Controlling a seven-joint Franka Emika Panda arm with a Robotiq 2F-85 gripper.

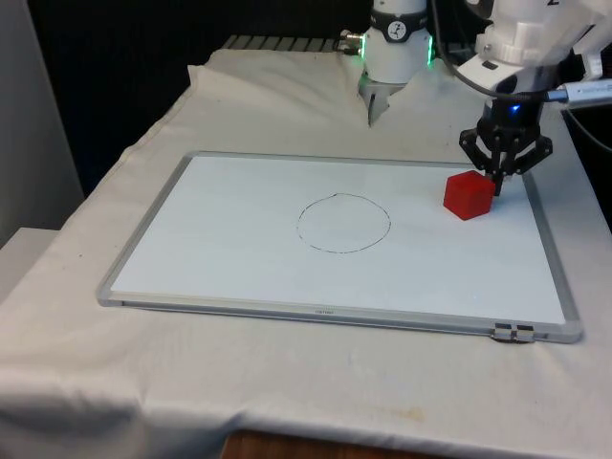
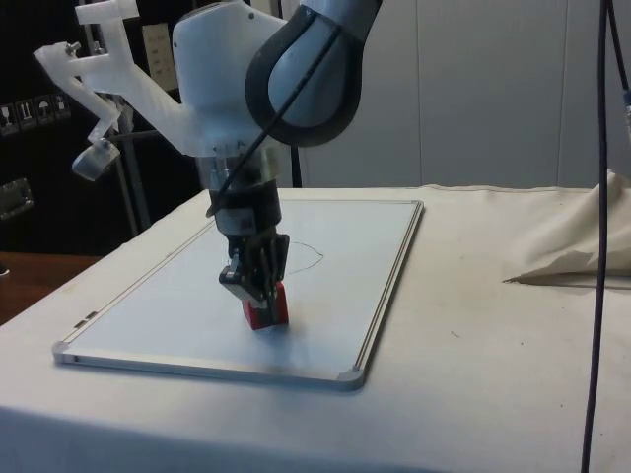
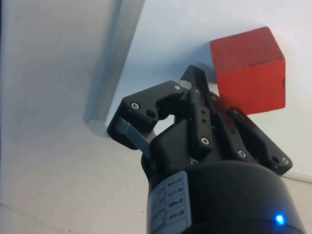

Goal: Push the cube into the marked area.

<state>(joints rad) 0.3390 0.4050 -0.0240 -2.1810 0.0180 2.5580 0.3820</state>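
A red cube (image 1: 469,194) (image 2: 268,309) (image 3: 248,68) rests on the whiteboard (image 1: 239,258), near the board's edge at the front view's right. My gripper (image 1: 498,180) (image 2: 258,283) (image 3: 197,80) is shut with nothing between its fingers. Its tips are low over the board and press against the cube's side that faces away from the circle. The marked area is a thin hand-drawn circle (image 1: 343,223) (image 2: 308,254) in the middle of the board, about a cube's width and a half from the cube.
The whiteboard has a raised grey frame (image 1: 550,249) (image 3: 109,63) close beside the gripper. White cloth (image 1: 115,382) covers the table around it, bunched into a fold (image 2: 572,246) beyond the board in the side view.
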